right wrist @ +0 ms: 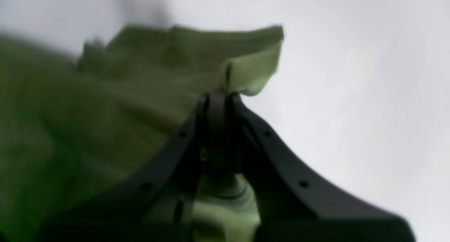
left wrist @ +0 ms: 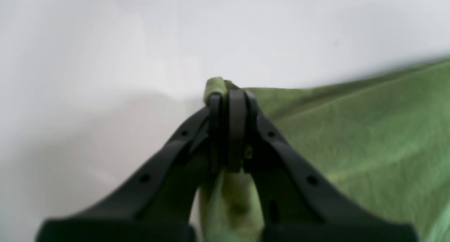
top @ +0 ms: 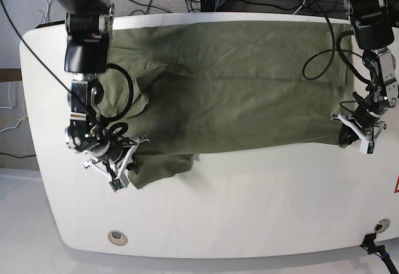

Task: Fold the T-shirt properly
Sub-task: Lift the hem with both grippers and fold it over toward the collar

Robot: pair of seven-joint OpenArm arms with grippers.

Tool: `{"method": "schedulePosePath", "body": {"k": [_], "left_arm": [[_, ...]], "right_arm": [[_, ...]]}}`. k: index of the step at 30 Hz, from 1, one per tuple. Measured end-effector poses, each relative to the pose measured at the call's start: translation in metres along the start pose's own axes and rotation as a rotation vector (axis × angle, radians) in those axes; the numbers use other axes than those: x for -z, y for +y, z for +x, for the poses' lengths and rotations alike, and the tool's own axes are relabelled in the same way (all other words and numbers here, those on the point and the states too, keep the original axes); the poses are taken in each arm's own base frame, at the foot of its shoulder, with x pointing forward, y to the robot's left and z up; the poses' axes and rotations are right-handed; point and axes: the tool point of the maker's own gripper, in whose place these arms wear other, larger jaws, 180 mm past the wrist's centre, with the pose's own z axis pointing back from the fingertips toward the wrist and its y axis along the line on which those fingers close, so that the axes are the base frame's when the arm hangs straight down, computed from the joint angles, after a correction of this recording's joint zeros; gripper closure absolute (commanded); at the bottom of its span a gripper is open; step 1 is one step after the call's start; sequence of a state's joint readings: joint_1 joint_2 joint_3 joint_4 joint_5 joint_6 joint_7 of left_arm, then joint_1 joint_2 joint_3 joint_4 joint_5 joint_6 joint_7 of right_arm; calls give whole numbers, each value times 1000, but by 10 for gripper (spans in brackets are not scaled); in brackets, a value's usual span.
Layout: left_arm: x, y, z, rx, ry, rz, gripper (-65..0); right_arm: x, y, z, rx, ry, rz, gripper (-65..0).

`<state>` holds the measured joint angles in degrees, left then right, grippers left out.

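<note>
Overhead view: the olive T-shirt (top: 224,93) lay spread across the white table (top: 249,205), wrinkled at its left. The right gripper (top: 118,173) pinched the shirt's lower-left corner; the left gripper (top: 350,138) gripped its lower-right corner. Black cables (top: 321,49) crossed the cloth.

— Wrist views? Both blurred. The T-shirt (left wrist: 369,136) runs off the left wrist view's right and bottom edges; cloth texture indistinct.

— Right side? The right gripper (right wrist: 219,97) covers the pinched cloth; fabric leaves that frame's left edge.

— Base view? Collar and label cannot be made out.
</note>
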<state>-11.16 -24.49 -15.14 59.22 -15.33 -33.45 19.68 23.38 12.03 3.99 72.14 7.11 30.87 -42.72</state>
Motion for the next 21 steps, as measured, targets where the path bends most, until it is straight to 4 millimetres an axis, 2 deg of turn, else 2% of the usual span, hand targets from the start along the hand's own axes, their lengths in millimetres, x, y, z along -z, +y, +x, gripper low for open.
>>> {"method": "schedulePosePath", "body": {"k": [3,6,12,17,21], "left_arm": [[-13,-7,-10,47,12,-1,0],[-32,-6,-4,77,-27,18,0],[-65,-5,5,149,-44,55,0],[-76,-15,-7,185,-15,44,0],[-83,-16,-28,201,77,45,0]], "right_arm": [[-20,10,-2,-55,1,-17,0],[-41,21,-2,-101,-12,-35,0],[-70,44,-30,-156,17,-36,0],[-85,62,-53,-171,34,-19,0],[-94,73,-71,-172,61,-4,0]]}}
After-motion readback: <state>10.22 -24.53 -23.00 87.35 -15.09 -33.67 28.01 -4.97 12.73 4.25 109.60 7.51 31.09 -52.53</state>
